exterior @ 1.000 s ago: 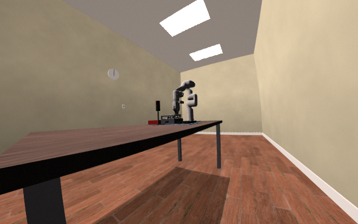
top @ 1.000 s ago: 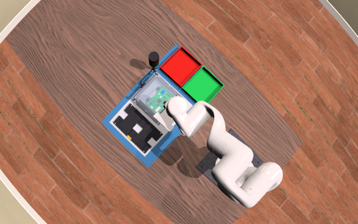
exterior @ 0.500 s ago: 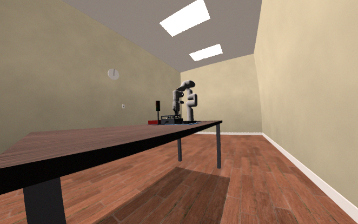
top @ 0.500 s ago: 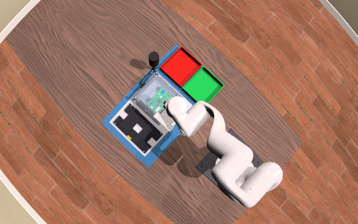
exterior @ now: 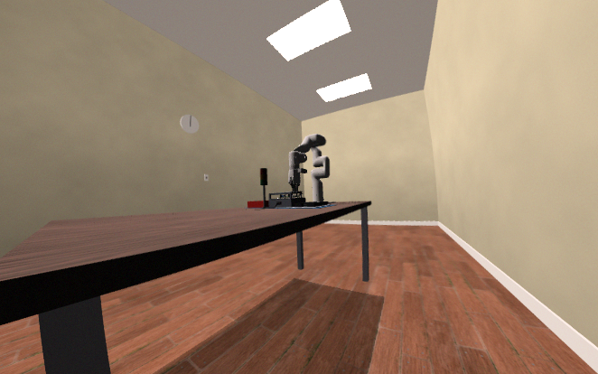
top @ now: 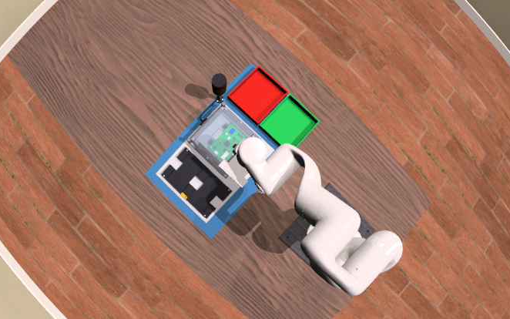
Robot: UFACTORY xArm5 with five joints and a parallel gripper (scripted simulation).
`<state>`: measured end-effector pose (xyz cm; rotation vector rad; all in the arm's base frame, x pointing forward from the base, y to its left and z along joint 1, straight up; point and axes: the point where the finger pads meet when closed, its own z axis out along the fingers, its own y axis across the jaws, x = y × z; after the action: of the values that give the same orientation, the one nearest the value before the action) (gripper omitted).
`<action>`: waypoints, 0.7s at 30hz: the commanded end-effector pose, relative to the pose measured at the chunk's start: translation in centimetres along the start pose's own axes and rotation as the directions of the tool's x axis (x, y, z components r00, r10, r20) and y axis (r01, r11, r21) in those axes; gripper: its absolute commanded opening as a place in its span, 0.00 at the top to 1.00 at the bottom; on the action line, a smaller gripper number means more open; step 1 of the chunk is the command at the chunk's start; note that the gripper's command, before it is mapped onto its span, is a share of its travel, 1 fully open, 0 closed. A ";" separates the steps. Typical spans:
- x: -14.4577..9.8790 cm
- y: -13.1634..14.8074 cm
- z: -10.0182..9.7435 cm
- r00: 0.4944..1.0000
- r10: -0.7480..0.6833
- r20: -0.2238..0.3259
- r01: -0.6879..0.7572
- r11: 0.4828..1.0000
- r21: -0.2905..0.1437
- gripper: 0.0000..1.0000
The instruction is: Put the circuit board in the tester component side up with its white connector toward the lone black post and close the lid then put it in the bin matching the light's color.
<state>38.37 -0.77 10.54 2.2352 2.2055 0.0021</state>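
The green circuit board (top: 226,143) lies component side up in the grey tester (top: 219,136), and I see it through the tester's clear lid (top: 216,134), which is down over it. The arm's wrist (top: 252,152) hangs over the tester's edge on the green-bin side and hides the fingers from above. In the side view my gripper (exterior: 294,188) points straight down onto the tester (exterior: 284,200). It is shut on the lid at that edge. The signal light (top: 219,84) stands dark at the tester's far corner. The black tray (top: 195,184) holds no board.
The red bin (top: 257,94) and the green bin (top: 288,121) stand side by side next to the tester, both empty. All of it sits on a blue mat (top: 209,158). The arm's base (top: 328,233) stands on the near side.
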 end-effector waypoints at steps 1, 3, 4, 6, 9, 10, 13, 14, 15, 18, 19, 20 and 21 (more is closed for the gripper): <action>0.0 0.1 0.0 1.000 0.000 0.000 0.000 1.000 -0.002 1.00; 0.0 0.1 0.0 1.000 0.000 0.000 0.000 1.000 -0.002 1.00; 0.0 0.1 0.0 1.000 0.000 0.000 0.000 1.000 -0.002 1.00; 0.0 0.1 0.0 1.000 0.000 0.000 0.000 1.000 -0.002 1.00; 0.0 0.1 0.0 1.000 0.000 0.000 0.000 1.000 -0.002 1.00; 0.0 0.1 0.0 1.000 0.000 0.000 0.000 1.000 -0.002 1.00; 0.0 0.1 0.0 1.000 0.000 0.000 0.000 1.000 -0.002 1.00; 0.0 0.1 0.0 1.000 0.000 0.000 0.000 1.000 -0.002 1.00; 0.0 0.1 0.0 1.000 0.000 0.000 0.000 1.000 -0.002 1.00; 0.0 0.1 0.1 1.000 0.000 0.000 0.000 1.000 -0.002 1.00; 0.0 0.1 0.1 1.000 0.000 0.000 0.000 1.000 -0.002 1.00; 0.0 0.1 0.1 1.000 0.000 0.000 0.000 1.000 -0.002 1.00; 0.0 0.1 0.1 1.000 0.000 0.000 0.000 1.000 -0.002 1.00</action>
<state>38.37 -0.77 10.42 2.2353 2.2055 0.0021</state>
